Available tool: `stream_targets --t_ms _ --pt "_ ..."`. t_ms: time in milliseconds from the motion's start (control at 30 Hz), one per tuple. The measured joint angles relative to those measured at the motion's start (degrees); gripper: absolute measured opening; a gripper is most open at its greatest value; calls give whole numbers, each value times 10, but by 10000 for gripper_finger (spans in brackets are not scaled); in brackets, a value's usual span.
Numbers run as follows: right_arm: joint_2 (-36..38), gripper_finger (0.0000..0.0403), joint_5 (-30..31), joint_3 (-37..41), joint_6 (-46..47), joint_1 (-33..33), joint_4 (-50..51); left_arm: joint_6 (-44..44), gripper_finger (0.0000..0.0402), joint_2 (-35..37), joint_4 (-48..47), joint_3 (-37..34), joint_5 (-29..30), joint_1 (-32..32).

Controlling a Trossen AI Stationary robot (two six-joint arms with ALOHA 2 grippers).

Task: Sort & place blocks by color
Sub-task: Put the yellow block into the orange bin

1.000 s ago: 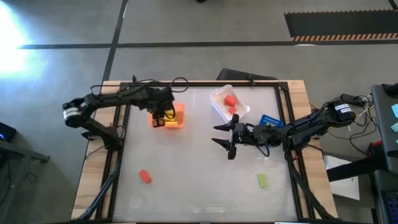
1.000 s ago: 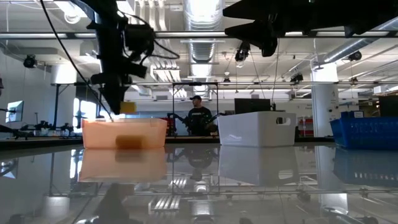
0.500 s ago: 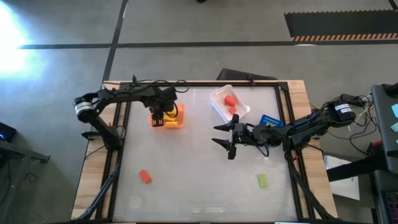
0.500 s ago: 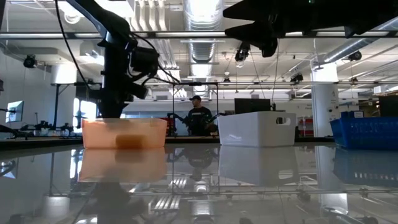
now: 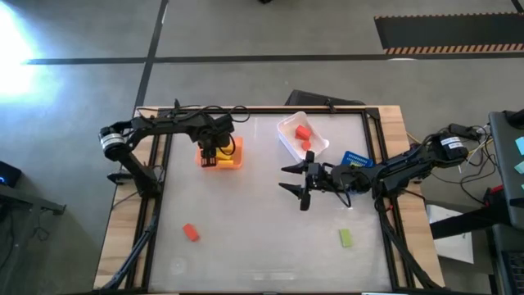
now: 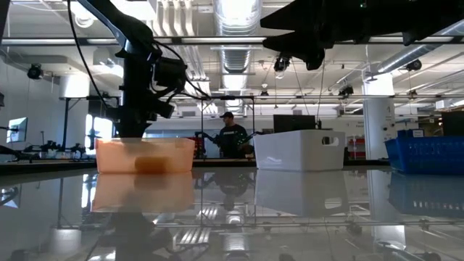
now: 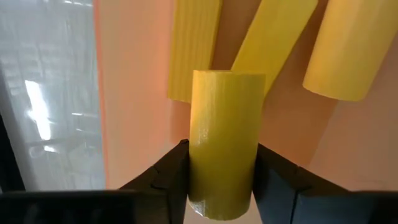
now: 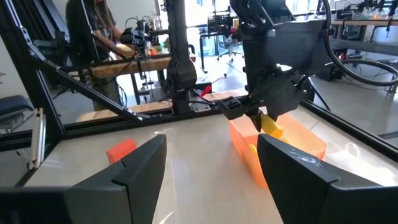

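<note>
Four yellow blocks at the orange bin: three inside, one pinched by the left hand, now lowered into it. Right hand unchanged, wide, at desk centre.

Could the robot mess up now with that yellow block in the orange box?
Maybe. The left end effector pinches a yellow block in the orange bin, where other yellow blocks lie. Dropped too near the wall, it might bounce out or land askew on them. The right end effector hangs open mid-table while a red block and a green block wait unsorted.
</note>
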State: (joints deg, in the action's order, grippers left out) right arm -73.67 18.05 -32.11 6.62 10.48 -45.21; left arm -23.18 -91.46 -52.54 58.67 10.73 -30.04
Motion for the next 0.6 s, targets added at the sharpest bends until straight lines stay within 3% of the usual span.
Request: stream_targets --t_ms 600 --pt "0 241 0 0 4 0 0 19 142 4 6 2 2 0"
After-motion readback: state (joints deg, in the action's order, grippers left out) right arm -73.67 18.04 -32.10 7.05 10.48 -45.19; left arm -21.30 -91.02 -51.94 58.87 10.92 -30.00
